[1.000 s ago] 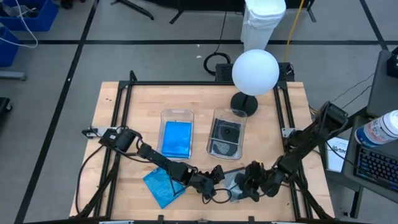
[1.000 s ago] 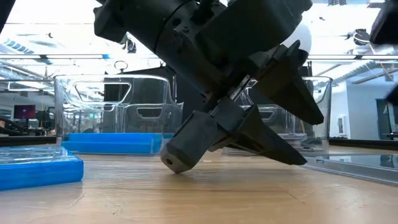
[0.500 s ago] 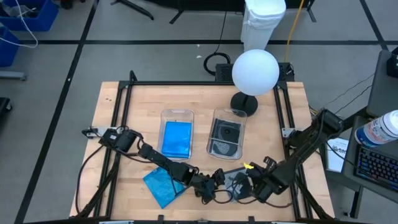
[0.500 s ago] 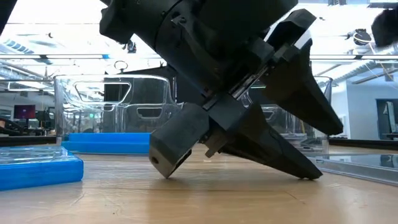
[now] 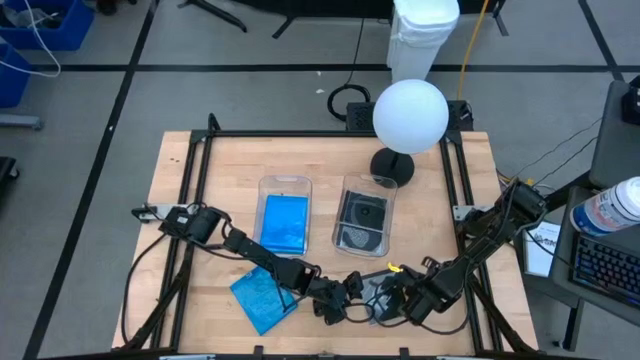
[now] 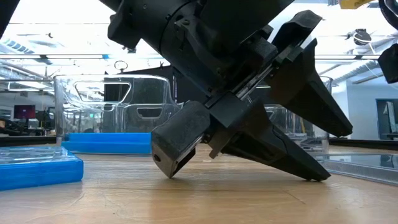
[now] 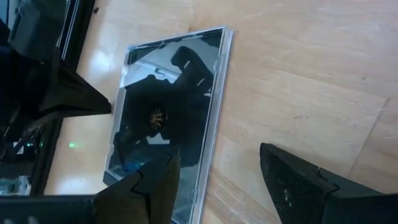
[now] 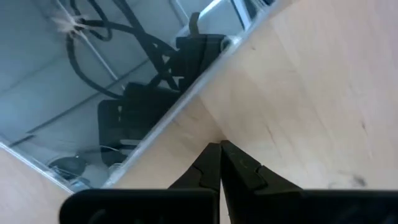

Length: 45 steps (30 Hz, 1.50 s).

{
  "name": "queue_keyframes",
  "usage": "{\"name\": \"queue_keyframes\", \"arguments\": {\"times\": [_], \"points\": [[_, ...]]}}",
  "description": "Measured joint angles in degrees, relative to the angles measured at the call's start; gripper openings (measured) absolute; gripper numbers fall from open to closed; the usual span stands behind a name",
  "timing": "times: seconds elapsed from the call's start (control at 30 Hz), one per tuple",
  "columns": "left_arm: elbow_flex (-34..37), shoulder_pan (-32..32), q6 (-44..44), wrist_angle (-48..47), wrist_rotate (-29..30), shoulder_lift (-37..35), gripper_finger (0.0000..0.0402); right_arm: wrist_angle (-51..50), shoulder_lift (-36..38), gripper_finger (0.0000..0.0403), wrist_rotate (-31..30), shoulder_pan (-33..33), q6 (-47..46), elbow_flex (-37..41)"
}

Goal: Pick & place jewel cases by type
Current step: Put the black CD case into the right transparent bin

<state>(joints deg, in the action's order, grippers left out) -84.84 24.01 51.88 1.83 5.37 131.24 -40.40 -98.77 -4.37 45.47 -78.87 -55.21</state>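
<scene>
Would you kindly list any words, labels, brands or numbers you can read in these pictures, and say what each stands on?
None can be read.
Clear jewel case: a small gold mark at the disc's centre, too blurred to read.
Blue jewel case: no print visible.

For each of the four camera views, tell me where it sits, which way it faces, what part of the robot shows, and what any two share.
High view: above the table, facing down at a slant; shows both arms, the left gripper and the right gripper.
Low view: at table-top height, facing level across; one dark gripper fills it, beside a blue jewel case.
Left wrist view: on the left wrist, facing the table; its open fingers straddle an edge of the clear jewel case.
Right wrist view: on the right wrist; shut fingers at that case's edge.
Shared: both wrist views show the clear jewel case.
</scene>
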Motion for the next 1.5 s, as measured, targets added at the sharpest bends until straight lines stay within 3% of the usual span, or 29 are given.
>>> {"name": "queue_keyframes", "arguments": {"times": [0.8,1.5], "points": [[-0.87,-1.01,-1.28,2.69,2.49,2.78,0.0227,14.11,-0.79,0.0,-5.93,-0.22,5.19,0.33],[-1.02,0.3,-0.98,8.38,6.66,2.92,0.0228,15.74,-0.71,0.0,-7.63,0.26,5.97,1.18]]}}
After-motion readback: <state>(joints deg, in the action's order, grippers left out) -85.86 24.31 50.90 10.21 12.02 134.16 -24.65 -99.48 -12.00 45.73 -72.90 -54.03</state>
